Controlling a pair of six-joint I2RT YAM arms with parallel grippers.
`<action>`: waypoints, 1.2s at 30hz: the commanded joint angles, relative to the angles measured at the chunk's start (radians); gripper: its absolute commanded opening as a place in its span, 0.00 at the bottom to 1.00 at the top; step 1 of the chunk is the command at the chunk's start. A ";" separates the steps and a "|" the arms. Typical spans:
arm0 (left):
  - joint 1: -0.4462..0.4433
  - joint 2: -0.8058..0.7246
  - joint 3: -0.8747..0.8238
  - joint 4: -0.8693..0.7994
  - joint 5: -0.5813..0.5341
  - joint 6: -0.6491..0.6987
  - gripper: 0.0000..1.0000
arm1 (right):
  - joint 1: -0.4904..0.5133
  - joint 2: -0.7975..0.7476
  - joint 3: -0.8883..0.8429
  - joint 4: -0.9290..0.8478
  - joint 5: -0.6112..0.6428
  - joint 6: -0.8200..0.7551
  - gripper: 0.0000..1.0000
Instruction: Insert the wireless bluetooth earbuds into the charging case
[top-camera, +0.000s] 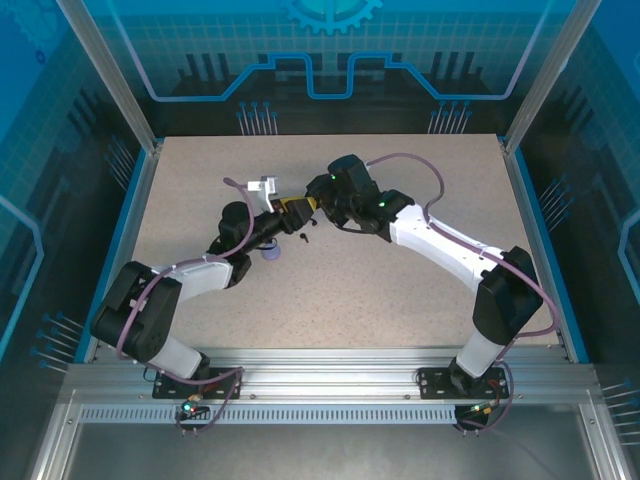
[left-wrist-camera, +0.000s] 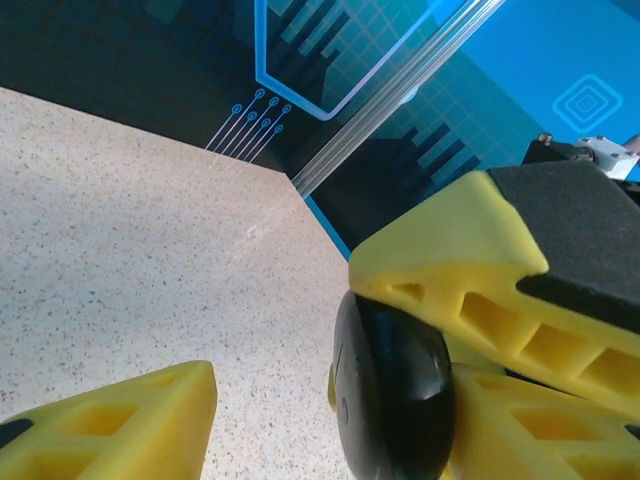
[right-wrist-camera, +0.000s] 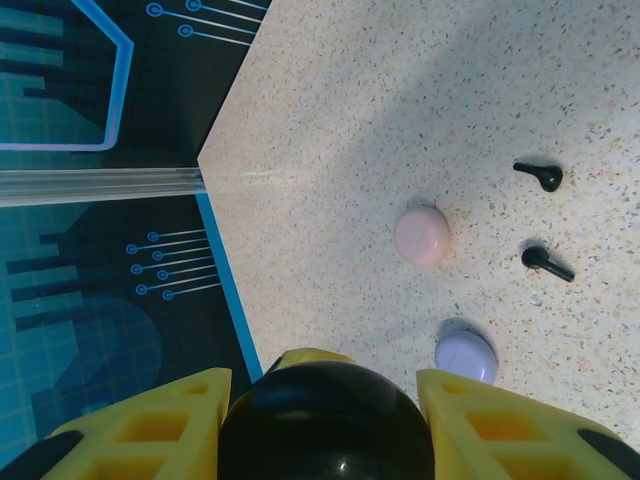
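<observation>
Two grippers hung close together above the bench (top-camera: 400, 300). The right gripper (right-wrist-camera: 325, 400) clenched a round black case (right-wrist-camera: 325, 438); the left gripper (top-camera: 289, 211) stood apart-jawed beside it. One black earbud (right-wrist-camera: 540, 176) and a second black earbud (right-wrist-camera: 547, 262) lay loose on the bench, neither inserted.

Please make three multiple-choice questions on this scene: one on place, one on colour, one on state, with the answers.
1. The two black earbuds lie: A. on the table B. inside a case C. in a tray
2. The round case in the right claw is: A. pink B. lavender C. black
3. The right claw is: A. open, empty B. shut on the round case C. lying flat

Key: 1 A, both rest on its speckled surface; 2 C, a black dome shows; 3 B, yellow fingers flank it.
</observation>
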 joint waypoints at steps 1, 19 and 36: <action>-0.007 0.012 0.035 0.037 0.020 -0.012 0.58 | 0.014 0.014 0.034 0.029 0.012 0.006 0.35; -0.008 0.021 0.026 0.071 0.036 -0.027 0.07 | 0.025 -0.006 0.046 0.060 0.021 -0.014 0.57; 0.028 -0.029 0.162 -0.176 0.266 -0.001 0.00 | -0.145 -0.307 -0.227 0.207 -0.080 -0.692 0.75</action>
